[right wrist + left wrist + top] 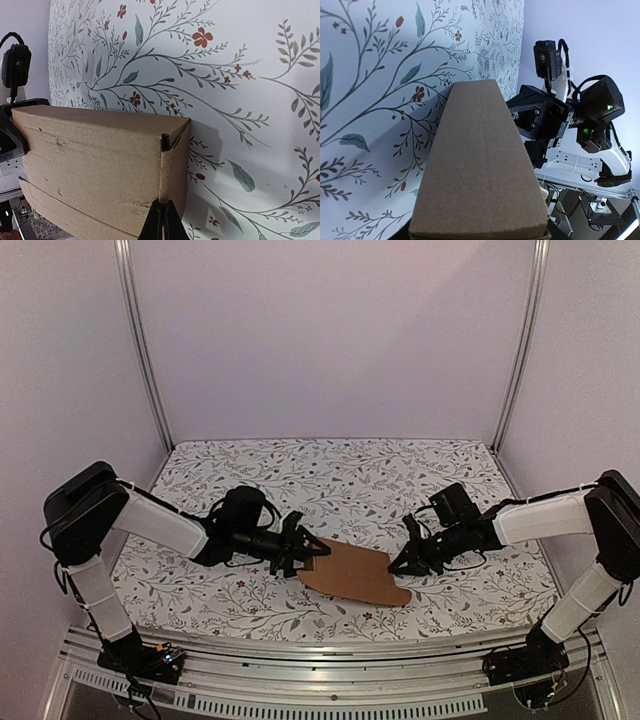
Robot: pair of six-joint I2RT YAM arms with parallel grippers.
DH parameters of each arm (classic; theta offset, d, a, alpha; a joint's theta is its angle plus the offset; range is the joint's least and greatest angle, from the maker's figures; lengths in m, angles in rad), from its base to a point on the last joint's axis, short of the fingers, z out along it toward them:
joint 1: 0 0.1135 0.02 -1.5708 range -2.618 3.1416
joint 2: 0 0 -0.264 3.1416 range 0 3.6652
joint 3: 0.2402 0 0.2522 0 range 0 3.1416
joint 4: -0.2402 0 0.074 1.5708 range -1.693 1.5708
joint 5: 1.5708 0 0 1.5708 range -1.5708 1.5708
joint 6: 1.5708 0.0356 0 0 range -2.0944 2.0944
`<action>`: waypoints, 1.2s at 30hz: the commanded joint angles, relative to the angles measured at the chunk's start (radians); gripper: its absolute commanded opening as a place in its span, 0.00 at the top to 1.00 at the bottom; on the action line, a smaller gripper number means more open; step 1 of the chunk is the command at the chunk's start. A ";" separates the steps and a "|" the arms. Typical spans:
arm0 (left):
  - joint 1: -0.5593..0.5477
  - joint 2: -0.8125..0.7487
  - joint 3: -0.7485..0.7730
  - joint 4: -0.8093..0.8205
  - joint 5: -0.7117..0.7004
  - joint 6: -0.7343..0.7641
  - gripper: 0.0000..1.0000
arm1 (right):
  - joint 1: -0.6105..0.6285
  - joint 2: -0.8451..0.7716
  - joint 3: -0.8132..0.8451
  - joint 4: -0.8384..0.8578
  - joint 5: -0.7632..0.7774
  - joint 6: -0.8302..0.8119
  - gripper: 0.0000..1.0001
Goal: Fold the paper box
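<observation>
The paper box, plain brown corrugated cardboard already folded into a slim flat shape, lies on the floral-patterned table near its front edge, between the two arms. The left gripper meets the box's left end; from the overhead view its fingers seem to straddle that end, but whether they actually clamp the cardboard I cannot tell (the left wrist view shows only the box's top face stretching away, with no fingers visible). The right gripper sits at the box's right end with its jaws pressed fully together; in the right wrist view the closed fingertips touch the lower edge of the box's end panel, where a tucked corner flap shows a small slit at the top.
</observation>
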 commanded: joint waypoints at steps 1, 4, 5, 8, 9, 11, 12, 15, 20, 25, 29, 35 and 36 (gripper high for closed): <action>0.025 -0.003 -0.007 0.030 0.017 -0.005 0.53 | 0.000 0.029 0.015 -0.048 0.027 -0.009 1.00; 0.033 -0.010 -0.007 0.016 0.018 -0.007 0.59 | 0.000 0.012 0.032 -0.054 0.027 -0.014 0.96; 0.036 -0.014 -0.009 0.009 0.017 -0.007 0.62 | 0.000 0.001 0.038 -0.059 0.028 -0.017 0.94; 0.045 -0.032 -0.010 -0.027 0.012 -0.004 0.65 | 0.001 -0.030 0.067 -0.091 0.042 -0.042 0.82; 0.048 -0.038 -0.012 -0.034 0.009 -0.003 0.66 | 0.000 -0.042 0.078 -0.105 0.049 -0.049 0.77; 0.054 -0.049 -0.017 -0.048 0.002 -0.009 0.68 | 0.000 -0.068 0.102 -0.145 0.066 -0.076 0.71; 0.057 -0.056 -0.019 -0.050 0.000 -0.013 0.69 | 0.001 -0.084 0.117 -0.168 0.078 -0.087 0.68; 0.061 -0.077 -0.021 -0.078 -0.012 -0.026 0.72 | 0.000 -0.124 0.170 -0.250 0.123 -0.149 0.62; 0.065 -0.144 -0.026 -0.144 -0.041 -0.035 0.76 | 0.000 -0.166 0.281 -0.363 0.186 -0.271 0.56; 0.078 -0.234 -0.035 -0.208 -0.062 -0.033 0.90 | 0.001 -0.188 0.368 -0.382 0.173 -0.380 0.52; 0.098 -0.327 -0.059 -0.242 -0.071 -0.041 0.91 | 0.000 -0.208 0.421 -0.382 0.152 -0.469 0.44; 0.138 -0.465 -0.087 -0.276 -0.077 -0.062 1.00 | 0.001 -0.222 0.484 -0.343 0.071 -0.592 0.34; 0.145 -0.487 -0.095 -0.282 -0.076 -0.064 1.00 | 0.000 -0.225 0.492 -0.338 0.055 -0.607 0.32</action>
